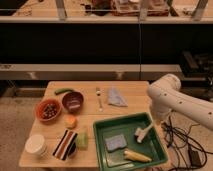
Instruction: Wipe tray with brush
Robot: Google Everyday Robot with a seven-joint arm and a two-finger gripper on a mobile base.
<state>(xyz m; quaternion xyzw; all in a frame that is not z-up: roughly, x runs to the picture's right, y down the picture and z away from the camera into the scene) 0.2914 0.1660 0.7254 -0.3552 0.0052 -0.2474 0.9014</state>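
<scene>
The dark green tray (102,131) lies at the front right of the wooden table. The cream-white brush (141,133) is tilted in its right half, head down near the tray floor. My gripper (149,126) reaches down from the white arm (167,95) at the right and holds the brush by its upper end. The fingers themselves are mostly hidden behind the wrist. A grey-blue pad (116,142) and a yellow elongated object (136,156) also lie in the tray.
Left of the tray are a striped packet (65,145), a green sponge (82,140), a white cup (36,145), an orange (70,121) and two bowls (47,110) (73,101). A fork (99,97) and a grey cloth (117,97) lie behind it. Cables (186,145) run on the floor at right.
</scene>
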